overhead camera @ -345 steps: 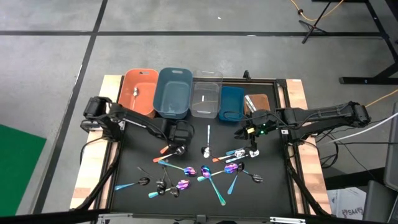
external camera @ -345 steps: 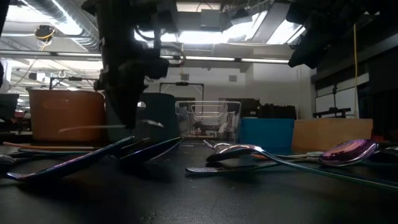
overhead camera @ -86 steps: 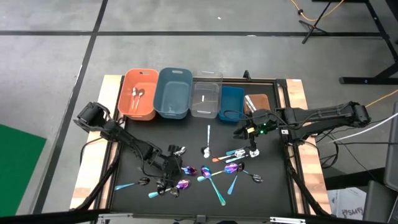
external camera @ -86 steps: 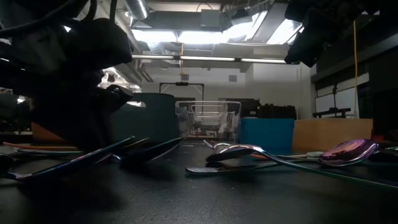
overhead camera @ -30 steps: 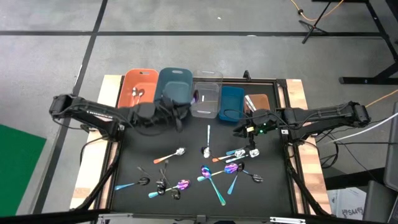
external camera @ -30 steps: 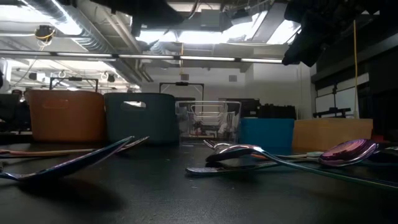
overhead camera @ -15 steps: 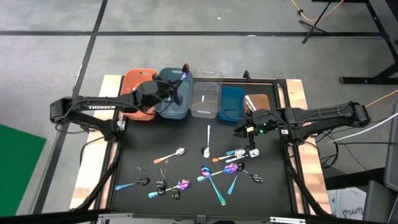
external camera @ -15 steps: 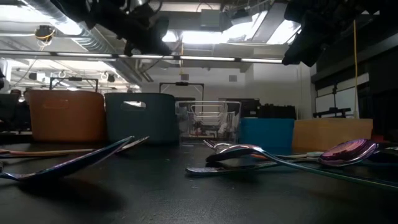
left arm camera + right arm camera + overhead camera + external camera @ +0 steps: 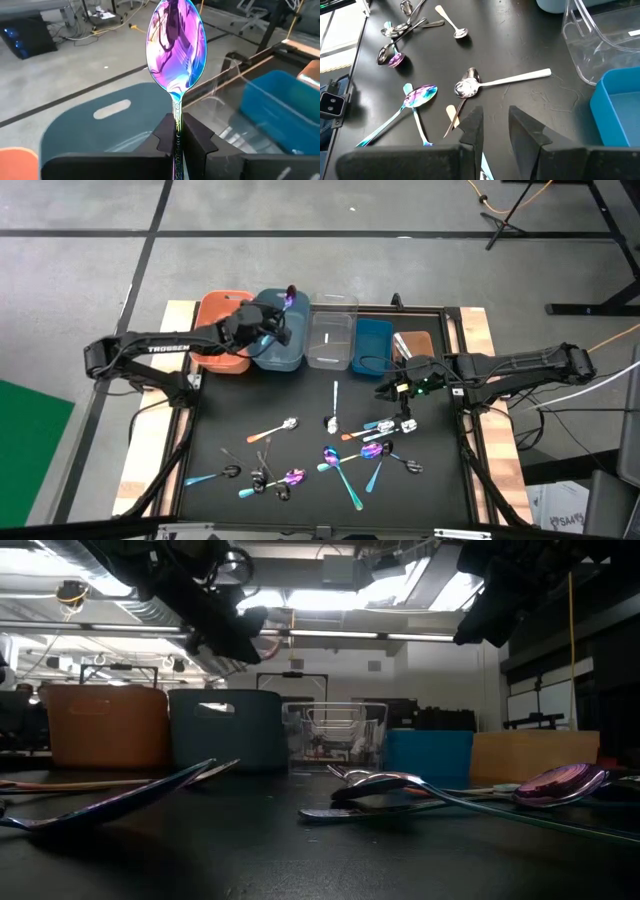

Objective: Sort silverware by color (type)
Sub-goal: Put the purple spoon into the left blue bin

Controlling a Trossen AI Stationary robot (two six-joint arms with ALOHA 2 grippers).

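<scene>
The left tool (image 9: 178, 142) is up over the grey-blue plastic bin (image 9: 280, 340) at the back of the black desk (image 9: 310, 465), its fingers clamped on the handle of an iridescent purple spoon (image 9: 176, 47) that stands bowl-up above them. From overhead the spoon's purple bowl (image 9: 291, 292) shows near the far rim of that bin, with the orange bin (image 9: 215, 315) on one side and the clear bin (image 9: 332, 340) on the other.

The right tool (image 9: 495, 125) hangs over the desk on the side nearer the small blue bin (image 9: 373, 345) and the brown bin (image 9: 415, 343), fingers parted with nothing between them. Just ahead of it lies a shiny silver spoon (image 9: 497, 81), and close by a purple-bowled spoon with a teal handle (image 9: 415, 100).

The other pieces of silverware (image 9: 335, 455) are scattered across the middle and near part of the desk: purple, blue-handled, orange-handled and dark ones, several overlapping.
</scene>
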